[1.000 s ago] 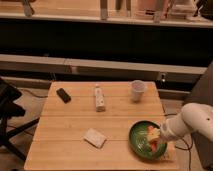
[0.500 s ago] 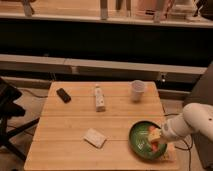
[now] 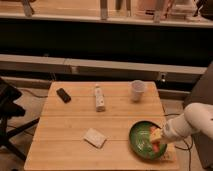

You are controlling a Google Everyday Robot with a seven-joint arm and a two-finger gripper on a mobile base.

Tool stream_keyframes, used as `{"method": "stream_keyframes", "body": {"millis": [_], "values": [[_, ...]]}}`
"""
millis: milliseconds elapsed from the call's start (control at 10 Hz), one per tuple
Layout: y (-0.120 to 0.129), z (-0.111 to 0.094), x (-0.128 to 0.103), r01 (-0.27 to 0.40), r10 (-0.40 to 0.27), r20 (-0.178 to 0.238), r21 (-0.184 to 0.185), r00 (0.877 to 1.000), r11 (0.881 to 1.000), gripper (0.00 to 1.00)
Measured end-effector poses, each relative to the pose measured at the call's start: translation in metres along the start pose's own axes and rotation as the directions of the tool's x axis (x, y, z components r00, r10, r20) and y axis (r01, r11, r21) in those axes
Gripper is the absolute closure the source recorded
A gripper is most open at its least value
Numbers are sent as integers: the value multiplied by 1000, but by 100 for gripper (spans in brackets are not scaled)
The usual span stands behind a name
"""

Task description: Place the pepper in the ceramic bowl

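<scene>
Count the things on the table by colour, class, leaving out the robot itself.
White or pale: 3 (cup, bottle, flat block)
Black: 1 (small flat item)
Green: 1 (bowl)
Red-orange: 1 (pepper, in the bowl beneath the gripper, which is over the bowl's right side)
Total: 6

No text, label, brand, number or sign can be read. The white bottle [image 3: 100, 98], the cup [image 3: 138, 90], the dark flat object [image 3: 63, 95], the pale block [image 3: 95, 137] and the green bowl [image 3: 140, 144] on the desk [image 3: 65, 125] show no legible marks. The pincer [image 3: 159, 135], at the bowl's right rim by the desk's near right corner, shows no readable marking either.
</scene>
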Motion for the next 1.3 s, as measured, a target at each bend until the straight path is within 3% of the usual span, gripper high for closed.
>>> {"method": "stream_keyframes", "body": {"millis": [200,400,600,1100,1200,1300], "values": [[-19,-8,1,80,-80,-14,-5,997,997,63],[-47,-29,1,178,-178,-31,-12,983,984,41],[-57,-39,-1,223,-224,-38,-19,974,975,23],[-43,-34,-2,211,-211,-48,-11,976,977,20],[-41,-34,-3,208,-208,-49,-8,977,978,24],[-44,-39,-5,212,-213,-49,-14,976,977,35]]}}
